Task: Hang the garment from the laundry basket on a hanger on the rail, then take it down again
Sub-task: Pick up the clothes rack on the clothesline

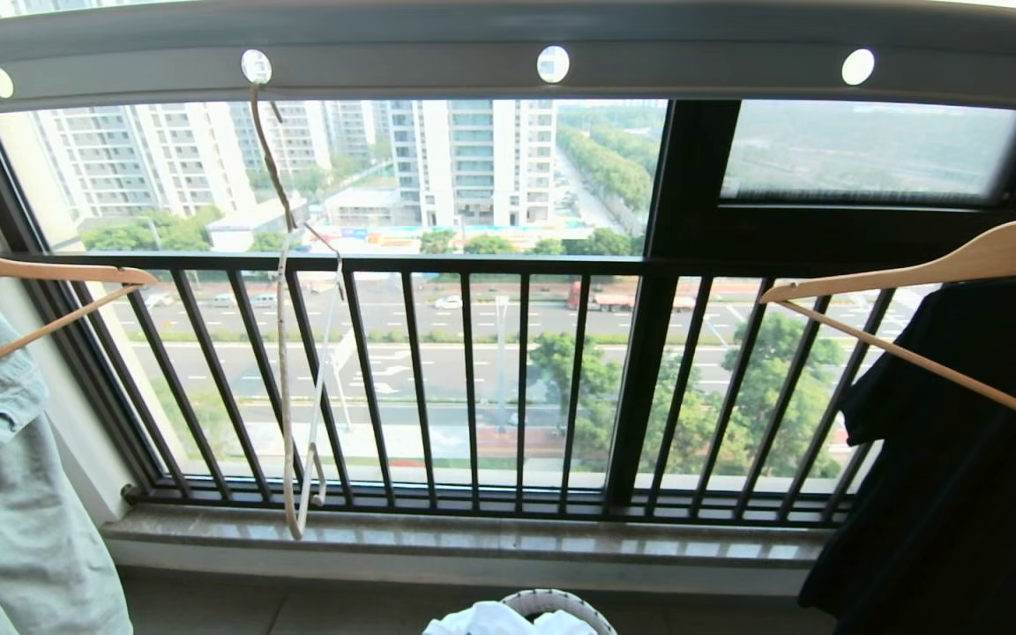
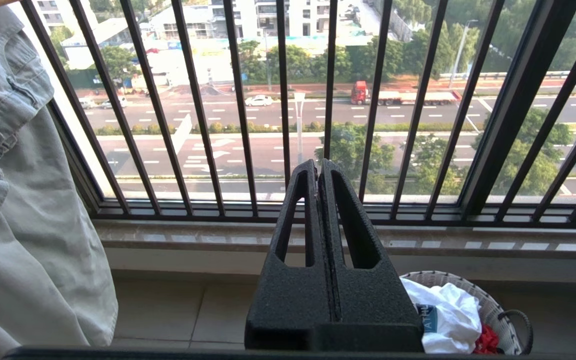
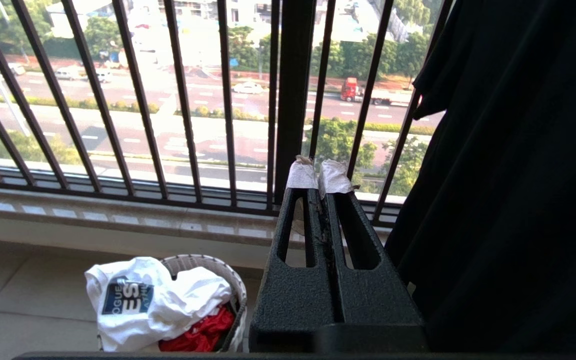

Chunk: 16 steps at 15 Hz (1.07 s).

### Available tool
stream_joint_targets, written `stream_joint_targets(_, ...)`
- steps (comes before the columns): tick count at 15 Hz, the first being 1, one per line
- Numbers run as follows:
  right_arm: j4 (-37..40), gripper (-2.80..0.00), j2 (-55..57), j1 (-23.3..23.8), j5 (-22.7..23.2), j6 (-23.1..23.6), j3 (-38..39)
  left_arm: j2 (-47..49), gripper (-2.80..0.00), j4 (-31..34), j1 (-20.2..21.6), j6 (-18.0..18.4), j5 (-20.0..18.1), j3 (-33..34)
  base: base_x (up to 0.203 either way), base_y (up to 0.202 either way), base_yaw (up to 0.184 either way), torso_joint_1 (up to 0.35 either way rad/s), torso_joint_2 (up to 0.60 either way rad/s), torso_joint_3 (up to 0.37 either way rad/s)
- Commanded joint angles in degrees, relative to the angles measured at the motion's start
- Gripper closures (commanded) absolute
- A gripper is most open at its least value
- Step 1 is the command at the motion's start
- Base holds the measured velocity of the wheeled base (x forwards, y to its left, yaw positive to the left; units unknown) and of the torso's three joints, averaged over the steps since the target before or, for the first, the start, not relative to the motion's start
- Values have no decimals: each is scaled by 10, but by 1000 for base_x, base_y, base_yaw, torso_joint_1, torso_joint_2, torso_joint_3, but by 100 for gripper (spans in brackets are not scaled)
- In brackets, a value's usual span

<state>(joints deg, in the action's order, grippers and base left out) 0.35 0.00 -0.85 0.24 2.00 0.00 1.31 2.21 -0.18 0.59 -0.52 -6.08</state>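
The grey rail [image 1: 693, 66] with round holes runs across the top of the head view. The thin cream hanger [image 1: 292, 353] hangs from a hole left of centre, bare. The white garment [image 3: 138, 300] with its dark blue logo lies crumpled in the white woven laundry basket [image 3: 218, 265] on the floor below the window, also seen as garment [image 2: 448, 315] in basket [image 2: 493, 305] and garment [image 1: 495, 617] in basket [image 1: 561, 604]. My left gripper [image 2: 317, 167] is shut and empty, left of the basket. My right gripper [image 3: 318, 172], with taped tips, is shut and empty, right of the basket.
A pale green-grey garment [image 1: 5, 494] hangs on a wooden hanger [image 1: 41, 269] at the left. A black garment [image 1: 967, 467] hangs on a wooden hanger [image 1: 958, 265] at the right, close to my right gripper. Red cloth [image 3: 198, 332] lies under the white garment. The black window railing [image 1: 473, 379] and stone sill [image 1: 473, 534] stand ahead.
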Motion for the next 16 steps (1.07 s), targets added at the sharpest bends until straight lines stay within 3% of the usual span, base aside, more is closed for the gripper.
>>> stream_joint_targets(1, 0, 0, 0, 0, 0, 0, 0, 82, 0, -3, 0, -1, -1, -53, 0, 0, 0, 0, 0, 0)
stream_joint_targets(6, 0, 0, 0, 0, 0, 0, 0, 277, 0, 47, -1, -2, -7, -213, 0, 0, 0, 0, 0, 0)
stream_joint_targets(9, 0, 0, 0, 0, 0, 0, 0, 350, 0, 145, -3, -11, -40, -338, 0, 0, 0, 0, 0, 0)
stream_joint_targets(13, 0, 0, 0, 0, 0, 0, 0, 431, 0, 341, -7, -46, -118, -527, 0, 0, 0, 0, 0, 0)
stream_joint_targets(16, 0, 0, 0, 0, 0, 0, 0, 486, 0, 388, -33, -60, -138, -572, 0, 0, 0, 0, 0, 0)
